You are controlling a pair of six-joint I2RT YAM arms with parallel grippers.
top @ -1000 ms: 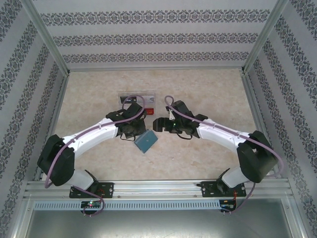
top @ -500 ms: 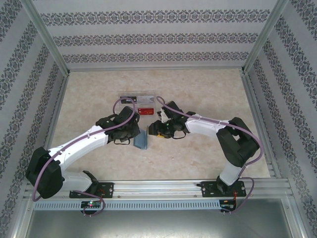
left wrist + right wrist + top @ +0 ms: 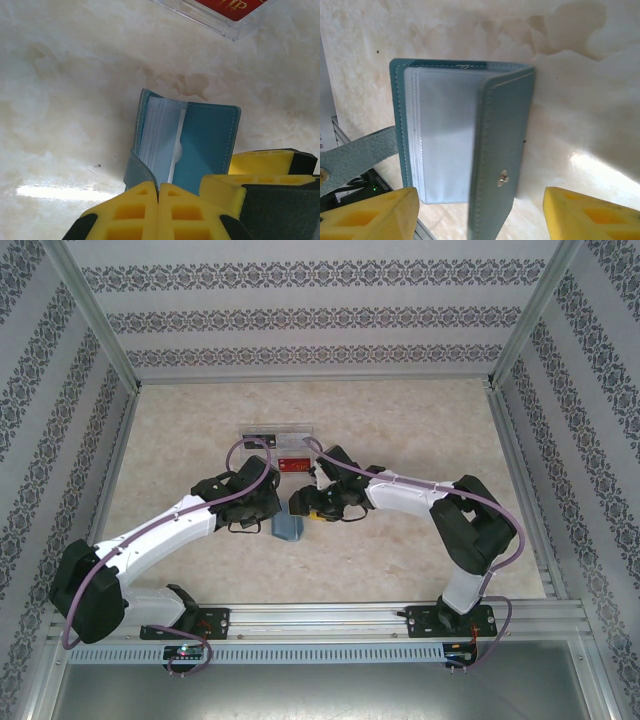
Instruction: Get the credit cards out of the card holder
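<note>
The left tool (image 3: 158,194) is closed on nothing near the card holder (image 3: 187,145), with its two yellow pads pressing together. The blue card holder is standing up, half open like a little book. It is sitting near the middle of the counter (image 3: 60,100), between the two tools and near the clear tray (image 3: 220,26). I cannot tell if it is touching the counter. A red card (image 3: 227,5) is lying in that tray. The clear pockets (image 3: 445,145) inside the card holder are showing. The right tool (image 3: 480,196) is partly open and is not gripping anything. One of its yellow fingers (image 3: 370,215) is waiting on each side of the card holder.
</note>
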